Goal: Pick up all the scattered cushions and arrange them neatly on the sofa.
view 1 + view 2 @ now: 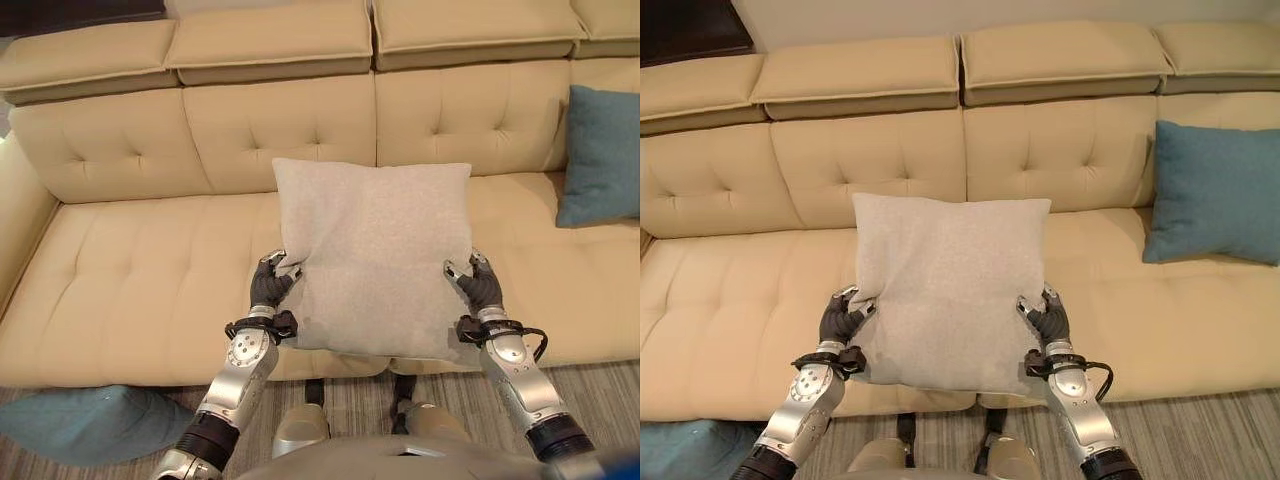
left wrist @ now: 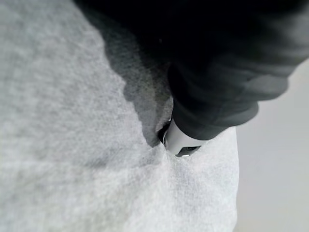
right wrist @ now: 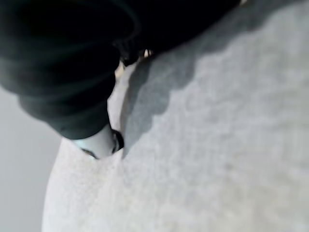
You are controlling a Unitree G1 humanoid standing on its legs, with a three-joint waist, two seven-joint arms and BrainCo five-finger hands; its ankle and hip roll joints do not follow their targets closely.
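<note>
Against your cream tufted leather sofa (image 1: 150,270), the square light-grey fabric cushion (image 1: 375,250) stands over the seat's front edge, left hand (image 1: 268,285) and right hand (image 1: 480,285) pinching its side edges; a teal cushion (image 1: 1215,195) leans right, another teal cushion (image 1: 85,420) lies on the floor.

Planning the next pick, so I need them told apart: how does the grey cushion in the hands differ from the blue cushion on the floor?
The grey cushion is light grey, while the floor cushion is teal blue. The grey cushion is held upright over the sofa seat, pinched at its sides by the left hand and right hand; the floor cushion lies flat by the sofa's front, on the robot's left, untouched. Both look soft.
</note>
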